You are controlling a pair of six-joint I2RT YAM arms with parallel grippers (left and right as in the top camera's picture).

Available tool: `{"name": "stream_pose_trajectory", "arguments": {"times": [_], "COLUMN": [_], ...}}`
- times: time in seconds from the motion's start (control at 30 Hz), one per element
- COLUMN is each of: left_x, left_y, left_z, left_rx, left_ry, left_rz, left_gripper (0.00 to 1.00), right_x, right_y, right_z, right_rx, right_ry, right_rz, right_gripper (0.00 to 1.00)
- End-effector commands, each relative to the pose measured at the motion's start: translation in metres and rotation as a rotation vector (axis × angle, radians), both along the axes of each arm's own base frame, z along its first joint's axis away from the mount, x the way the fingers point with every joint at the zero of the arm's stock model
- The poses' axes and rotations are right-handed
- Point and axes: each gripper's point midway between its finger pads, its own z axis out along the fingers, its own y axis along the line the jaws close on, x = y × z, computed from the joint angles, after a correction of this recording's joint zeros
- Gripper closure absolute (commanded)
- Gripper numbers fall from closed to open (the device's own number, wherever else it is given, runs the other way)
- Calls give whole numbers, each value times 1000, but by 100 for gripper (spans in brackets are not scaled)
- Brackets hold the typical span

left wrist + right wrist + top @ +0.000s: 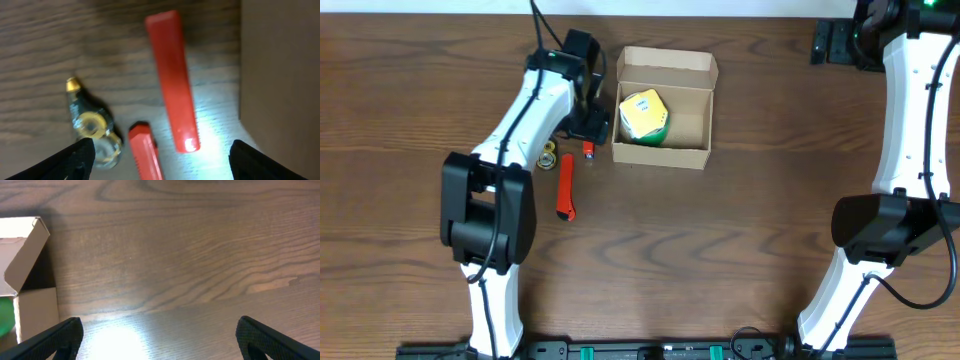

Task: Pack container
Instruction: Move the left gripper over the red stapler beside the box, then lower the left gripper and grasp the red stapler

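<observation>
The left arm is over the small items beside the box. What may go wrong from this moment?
1. The open left gripper hangs over a long red piece and a second long red piece lying close together; it may catch both or push one away.
2. The cardboard box stands close beside that gripper; a finger may bump and shift it.
3. A yellow-green item already fills the box's left part, so a dropped piece may land on it.

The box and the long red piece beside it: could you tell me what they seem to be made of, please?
The box looks like plain matte brown cardboard, with folded flaps. The long red piece is probably smooth plastic; it reflects a glare.
</observation>
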Motion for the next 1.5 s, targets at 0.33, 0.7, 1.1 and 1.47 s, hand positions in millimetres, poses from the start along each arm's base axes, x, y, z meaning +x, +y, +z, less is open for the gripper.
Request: {"name": "stream_pose_trajectory", "arguments": {"times": [0.33, 0.7, 1.1, 1.47], "left_x": [9, 10, 11, 15], "left_y": [-19, -22, -21, -11], "left_z": [-28, -39, -39, -39], "left_rx": [-63, -74, -71, -33], "left_ry": [24, 42, 38, 21], "left_rz": [44, 72, 80, 93], "left_gripper": [16, 34, 40, 41], "right_x": [-9, -10, -10, -13], "right_y": [3, 2, 2, 3], "right_z": [-7, -7, -8, -9], "right_rx": [10, 11, 11, 12], "right_ry": [49, 52, 53, 65], "right_rz": [-6, -7, -7, -7], "right_gripper": [1, 1, 1, 1]}}
